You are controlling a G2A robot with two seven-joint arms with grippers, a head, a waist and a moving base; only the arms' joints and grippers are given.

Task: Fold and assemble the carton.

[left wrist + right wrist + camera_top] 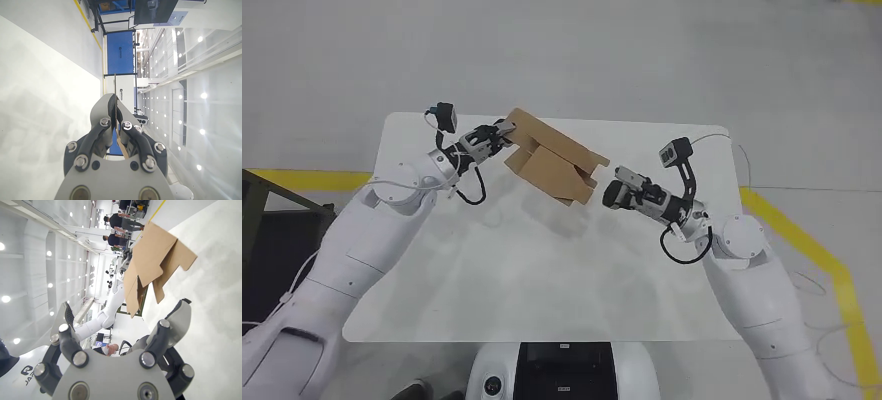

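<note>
One carton (552,160), brown corrugated board, partly opened out but not squared. Its loose flaps (582,186) hang unfolded at the end that faces the right arm. It sits over the far middle of the white table (542,300), tilted and apparently lifted off the surface. One left gripper (500,133), clamped narrow on a thin edge of the carton's wall at the end away from the other arm. In the left wrist view the board runs edge-on between the two pads. One right gripper (610,190), jaws spread wide and holding nothing, just beside the flap end and apart from it. In the right wrist view the flaps hang straight ahead of its open fingers. Step in hand, as judged: early assembly, with the body held up by one arm and no flap yet folded or tucked. The next move calls for the right gripper to meet a flap or side wall squarely and press it inward while the left grip acts as anchor. The board is held by a single edge and is likely to swing or bend, so the push should be light and in line with the crease.
</note>
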